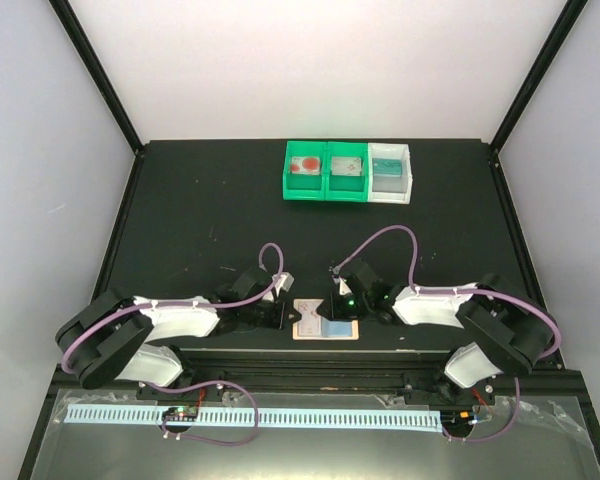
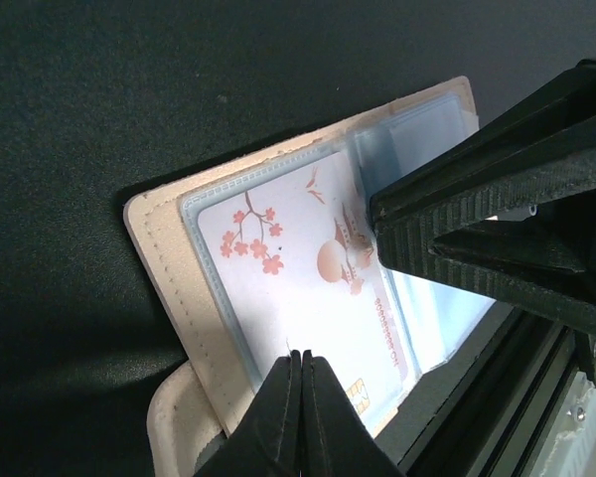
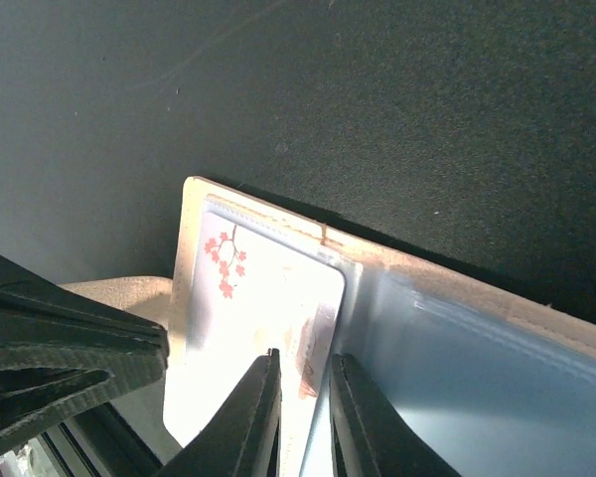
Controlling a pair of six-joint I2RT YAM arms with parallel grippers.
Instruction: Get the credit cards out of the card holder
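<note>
Closest to me, low in the middle of the top view, the card holder [image 1: 325, 322] lies open at the near edge of the black table [image 1: 210, 200], between my two arms. It is so near that both wrists can bend over it, one from each side.

My left gripper [image 2: 301, 360] has its fingers pressed fully together and holds nothing. In the left wrist view their joined tip seems to rest at the bottom edge of the left panel, on the clear sleeve, close to the side tab [image 2: 179, 427]. I judge that its work is to pin the holder down, so it does not slide when a card is pulled.

The card [image 2: 298, 258] in that sleeve is white with pink blossoms and a gold chip. It sits fully inside its pocket, so nothing is out yet. My right gripper [image 3: 303, 397] comes down at the card's inner edge, near the fold. Its fingers stand a little apart with this edge in the slit between them; whether they truly pinch it I cannot tell. The right panel [image 3: 477, 378] shows bluish sleeves, but I cannot count the cards in them.

Far off, in the upper middle of the top view, stand two green bins [image 1: 325, 195] and a white bin [image 1: 390, 195], well apart from the holder.
</note>
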